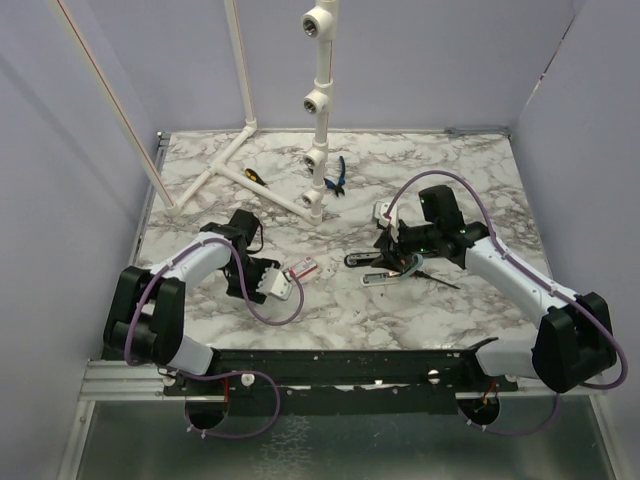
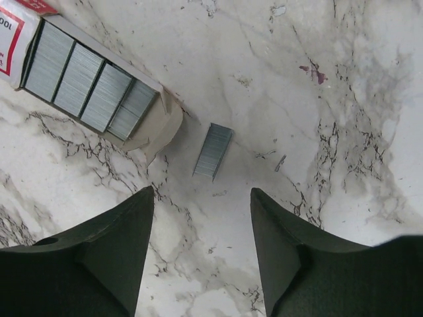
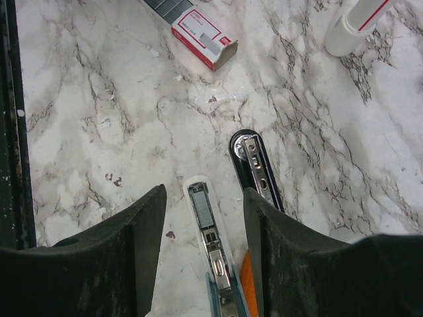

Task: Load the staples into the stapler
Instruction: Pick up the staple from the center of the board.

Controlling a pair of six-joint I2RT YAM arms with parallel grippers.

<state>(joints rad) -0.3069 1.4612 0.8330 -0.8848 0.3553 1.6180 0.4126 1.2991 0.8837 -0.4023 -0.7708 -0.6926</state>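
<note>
Front-left on the tabletop, left gripper [image 2: 201,191] hangs open over a loose staple strip [image 2: 213,150]; right gripper [image 3: 205,190] hovers near the stapler [image 3: 254,172], grip unclear tbh.

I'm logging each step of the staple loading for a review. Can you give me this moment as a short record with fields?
left gripper: open, empty, above the table
staple box: tray slid out, staple strips inside
loose strip: flat on table just ahead of left gripper, not held
stapler: black, lying on table, metal side up
pale bar: beside stapler, metal channel showing
right gripper: open, hovering near both
</note>
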